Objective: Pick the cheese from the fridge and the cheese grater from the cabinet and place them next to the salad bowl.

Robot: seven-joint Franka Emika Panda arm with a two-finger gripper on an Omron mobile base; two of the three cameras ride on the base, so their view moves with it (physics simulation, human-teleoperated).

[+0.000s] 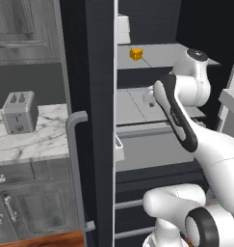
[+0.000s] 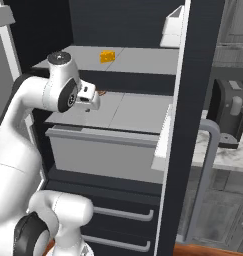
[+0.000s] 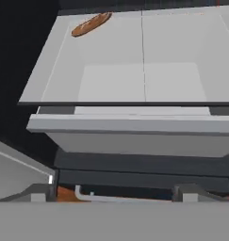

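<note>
Fridge (image 1: 89, 72) door open; cheese (image 1: 136, 53) sits untouched on the upper fridge shelf (image 2: 138, 60), around its middle; gripper (image 2: 91, 101) hangs below that shelf, in front of the fridge, jaws spread wide, empty; nothing fetched yet; cheese grab, grater, and placing by the bowl all left.
</note>
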